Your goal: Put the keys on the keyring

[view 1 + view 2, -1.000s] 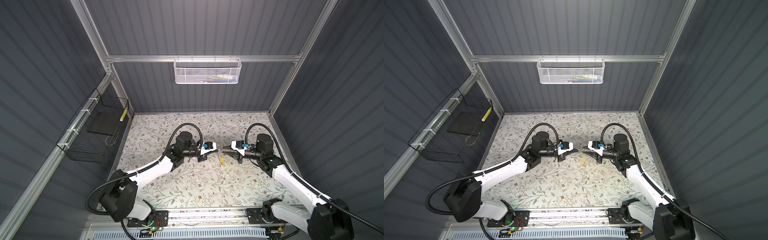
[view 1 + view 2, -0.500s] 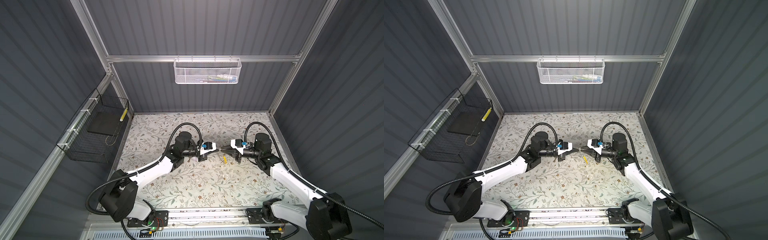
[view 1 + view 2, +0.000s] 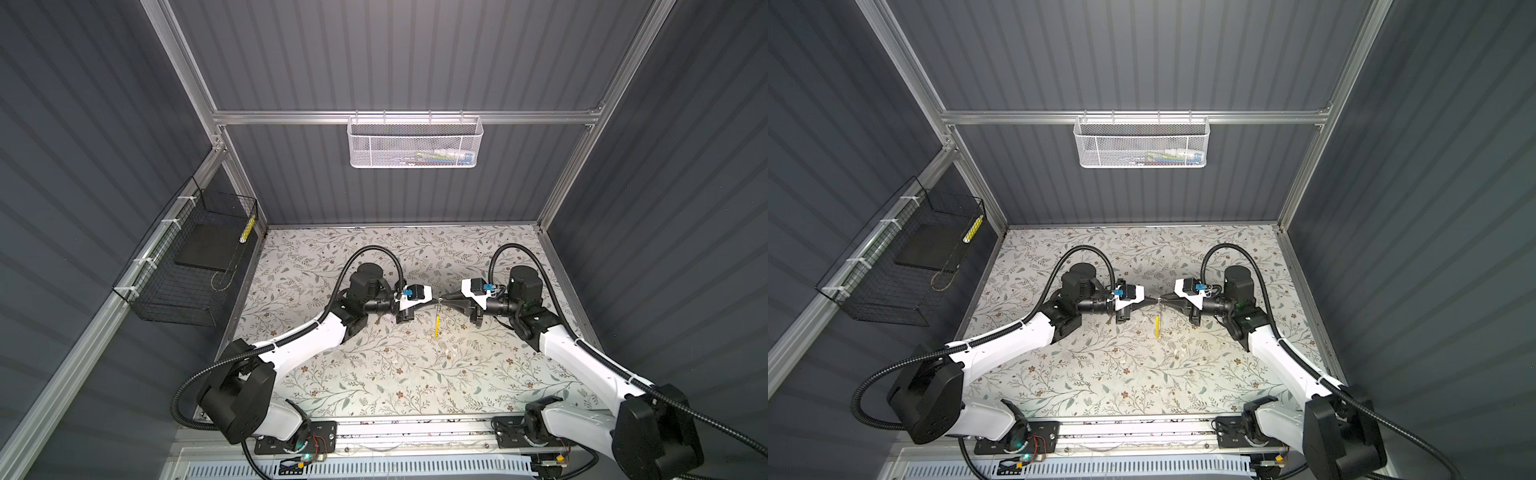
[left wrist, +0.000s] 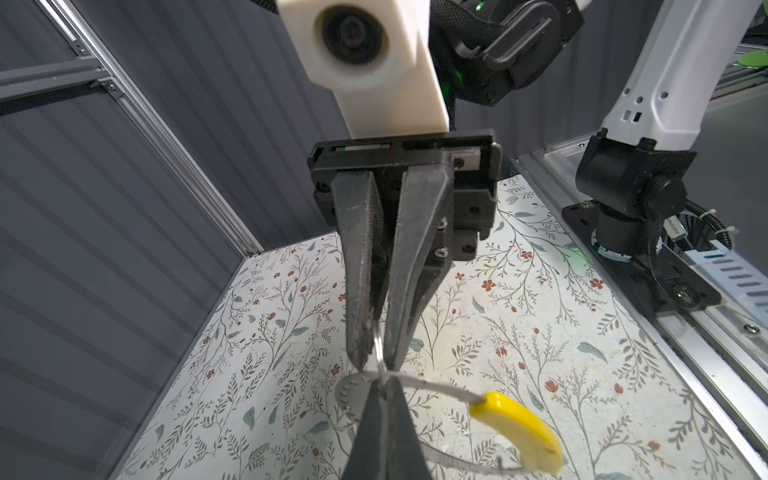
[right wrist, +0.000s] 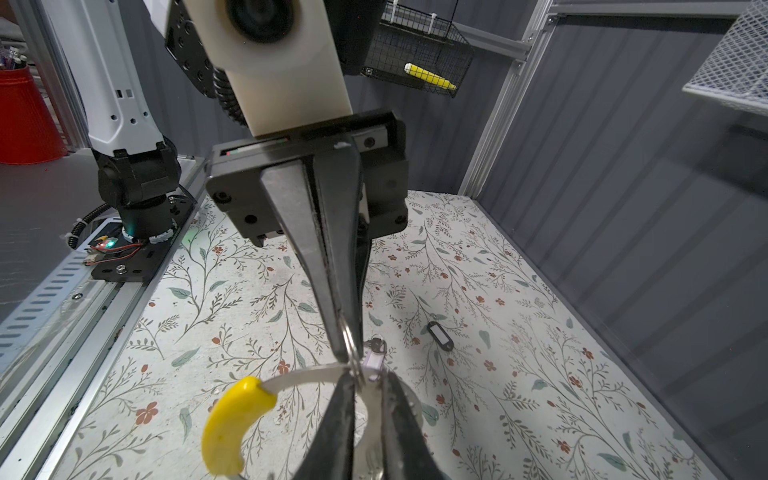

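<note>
We count two arms, two grippers, one keyring and two keys. In both top views the left gripper (image 3: 433, 300) reaches in from 7 o'clock and the right gripper (image 3: 446, 296) from 5 o'clock. Their tips meet nose to nose above the flowered table (image 3: 374, 386), a little toward 12 o'clock of its middle. The keyring (image 4: 436, 385), a single thin grey hoop, is held clear of the table at that meeting point. Its one yellow tag (image 3: 437, 328) hangs toward 6 o'clock. In the left wrist view the left jaws are pressed together on the hoop's band. The right jaws stand a sliver apart, and a thin curve of wire runs between the fingertips (image 4: 359, 332); we cannot tell whether they pinch it. Both keys lie flat on the table, neither one on the hoop. In the right wrist view the small metal key with the lilac tag (image 5: 373, 360) sits just past the meeting tips, on the 9 o'clock side. The black-rimmed tag (image 5: 440, 334) lies apart from it, toward the 12 o'clock wall. Two baskets hang on the walls: one white mesh basket (image 3: 415, 143) at 12 o'clock and one black wire basket (image 3: 187, 266) at 9 o'clock, which holds one yellow stick (image 3: 248, 228).
</note>
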Robot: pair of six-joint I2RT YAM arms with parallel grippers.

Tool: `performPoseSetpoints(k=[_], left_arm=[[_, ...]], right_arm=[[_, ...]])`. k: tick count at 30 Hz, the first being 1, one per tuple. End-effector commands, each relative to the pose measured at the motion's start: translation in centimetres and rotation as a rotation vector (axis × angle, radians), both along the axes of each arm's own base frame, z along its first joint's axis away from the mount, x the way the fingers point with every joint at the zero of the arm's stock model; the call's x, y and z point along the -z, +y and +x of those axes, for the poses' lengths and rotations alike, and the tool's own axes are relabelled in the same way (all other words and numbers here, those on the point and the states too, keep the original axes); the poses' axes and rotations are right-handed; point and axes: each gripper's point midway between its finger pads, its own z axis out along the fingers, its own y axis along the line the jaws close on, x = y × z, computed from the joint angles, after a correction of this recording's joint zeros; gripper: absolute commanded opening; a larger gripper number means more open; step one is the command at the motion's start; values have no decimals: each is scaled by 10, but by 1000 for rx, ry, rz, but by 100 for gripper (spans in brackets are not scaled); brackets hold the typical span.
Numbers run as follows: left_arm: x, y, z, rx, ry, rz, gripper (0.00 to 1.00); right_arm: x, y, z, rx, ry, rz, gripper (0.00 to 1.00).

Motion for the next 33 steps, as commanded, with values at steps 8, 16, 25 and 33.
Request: performPoseSetpoints(k=[8, 16, 25, 33], left_arm=[[-6, -2, 8, -15, -28, 16, 0], [1, 9, 21, -110, -85, 127, 29], [-4, 16, 30, -199, -128, 177, 36], [-3, 2, 33, -203, -135, 184, 36]], right_arm=[[-11, 3, 0, -28, -12, 5, 1], [1, -4, 8, 63, 0, -76, 0], [10, -10, 27, 196, -22, -192, 0], [10, -5, 28, 207, -24, -215, 0]])
